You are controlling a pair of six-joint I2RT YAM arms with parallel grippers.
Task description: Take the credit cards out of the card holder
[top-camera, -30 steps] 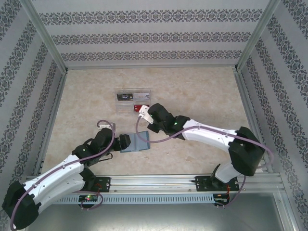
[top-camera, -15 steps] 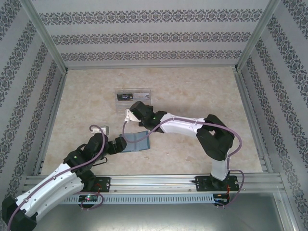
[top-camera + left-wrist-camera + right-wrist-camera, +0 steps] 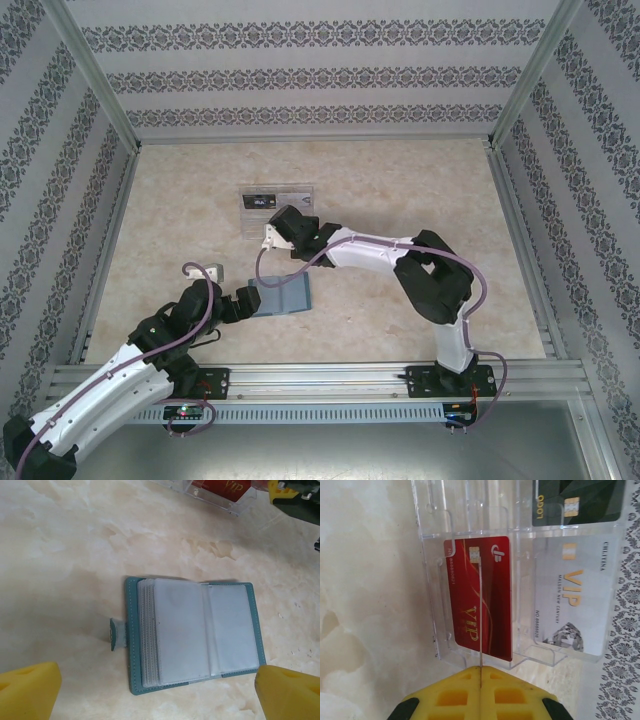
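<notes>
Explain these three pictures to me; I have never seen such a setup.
Two robot arms stand at a table. The overhead picture looks down on both: the left arm reaches toward a teal card holder, the right arm toward a clear tray. The other two come from wrist cameras. The left one shows the card holder lying open and the left fingers spread apart, holding nothing. The right one shows the right fingers pressed together before the tray, which holds a red card, a silver card and a black card.

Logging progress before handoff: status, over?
Left gripper open, by card holder. Right gripper shut over clear tray, thin edge-on card apparently pinched. Holder open flat, visible sleeves look empty. No obstruction seen.
</notes>
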